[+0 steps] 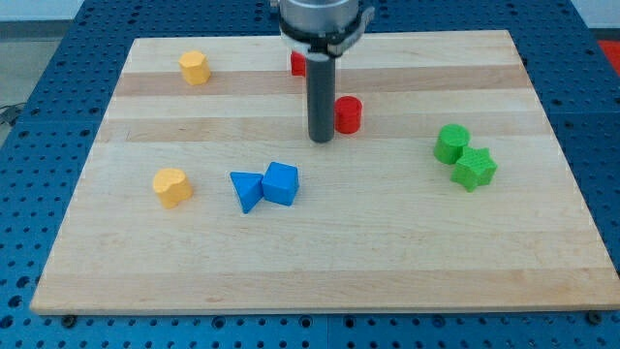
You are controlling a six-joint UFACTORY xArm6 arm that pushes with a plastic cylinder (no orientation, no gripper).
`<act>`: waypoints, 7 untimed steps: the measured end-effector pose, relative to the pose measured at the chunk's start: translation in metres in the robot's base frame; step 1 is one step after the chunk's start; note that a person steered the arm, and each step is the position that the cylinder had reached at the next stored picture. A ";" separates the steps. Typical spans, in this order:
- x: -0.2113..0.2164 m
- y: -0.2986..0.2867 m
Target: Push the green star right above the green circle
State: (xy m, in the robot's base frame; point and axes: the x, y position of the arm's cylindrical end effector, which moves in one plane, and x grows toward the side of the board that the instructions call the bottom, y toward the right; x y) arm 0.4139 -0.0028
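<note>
On the wooden board (320, 242), seen from the one camera view, my tip (321, 141) rests near the middle toward the view's top, just left of the red cylinder (348, 114); it is a bare rod that holds nothing. Behind the rod a second red block (297, 64) shows partly. The green star (475, 168) sits at the view's right, touching the green circle (450, 142) on that block's lower right. A blue triangle (246, 190) and blue cube (281, 183) touch below the tip. Two yellow blocks lie left: a yellow hexagon (195, 67) and a yellow heart (171, 186).
</note>
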 end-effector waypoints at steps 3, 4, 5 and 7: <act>0.117 0.118; 0.130 0.133; 0.120 0.141; 0.063 0.190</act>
State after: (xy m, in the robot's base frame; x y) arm 0.4774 0.1872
